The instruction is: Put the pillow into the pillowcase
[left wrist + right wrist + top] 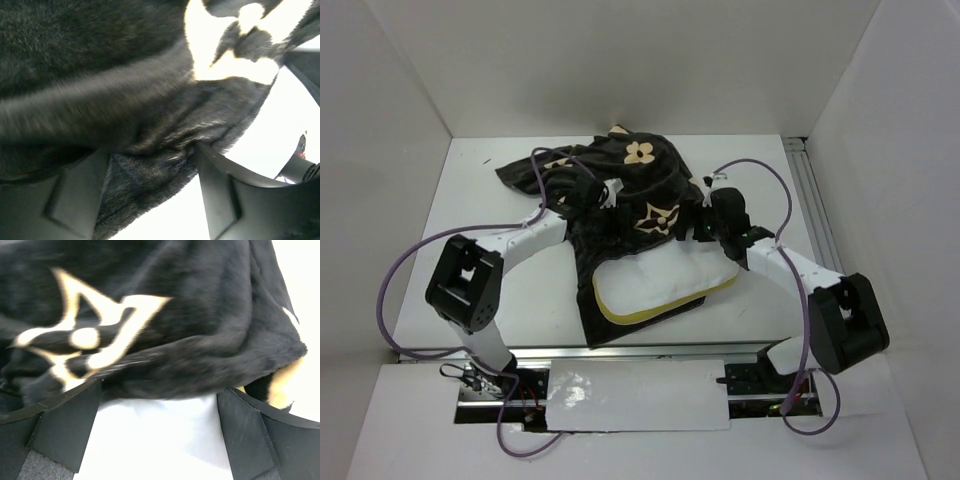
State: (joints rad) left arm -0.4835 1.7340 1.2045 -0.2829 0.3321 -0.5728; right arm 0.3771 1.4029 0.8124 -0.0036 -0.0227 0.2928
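The pillowcase (625, 195) hides the far end of the pillow (665, 280).

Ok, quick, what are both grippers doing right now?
Left gripper: jaws open around a fold of the pillowcase.
Right gripper: jaws open, holding nothing.

Bench setup: we see a white table (470, 205) boxed in by plain white walls (620, 60) at the back and on both sides. A grey metal rail (819, 215) runs along the table's right edge. A second rail (650, 352) crosses its near edge. Just in front of that lies a glossy white plate (640, 400) showing glare. The light is bright and even, and the shadows are faint.
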